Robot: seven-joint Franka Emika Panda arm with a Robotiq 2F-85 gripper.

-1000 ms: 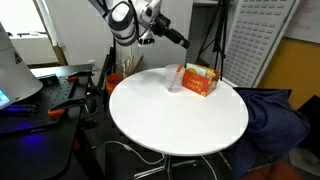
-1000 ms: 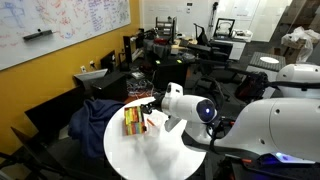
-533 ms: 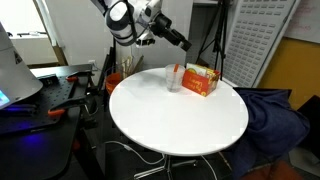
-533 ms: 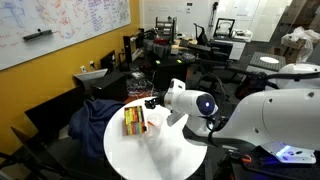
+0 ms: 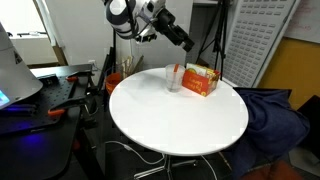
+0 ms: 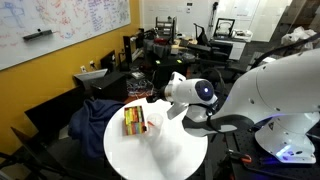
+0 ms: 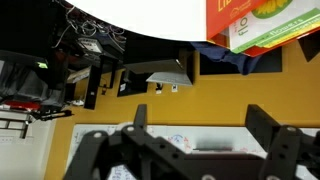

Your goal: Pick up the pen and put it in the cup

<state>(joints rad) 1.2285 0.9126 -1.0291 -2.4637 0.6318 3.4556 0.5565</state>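
Tool (image 7: pixel 200 118), mine, hangs released and empty over the bench (image 5: pixel 170 125). Pen (image 5: pixel 178 69) appears to stand in the cup (image 5: pixel 174 82) beside the orange box (image 5: pixel 201 80). It is light, stiff and slick, I judge, so any regrasp belongs mid-barrel.

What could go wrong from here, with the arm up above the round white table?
1. The pen seems to stand in the cup and pokes out over its rim. Its lean might tip so small a cup.
2. The gripper, open and empty, hangs well above and to one side of the cup and the orange box. A low swing on the way out could knock either one over.
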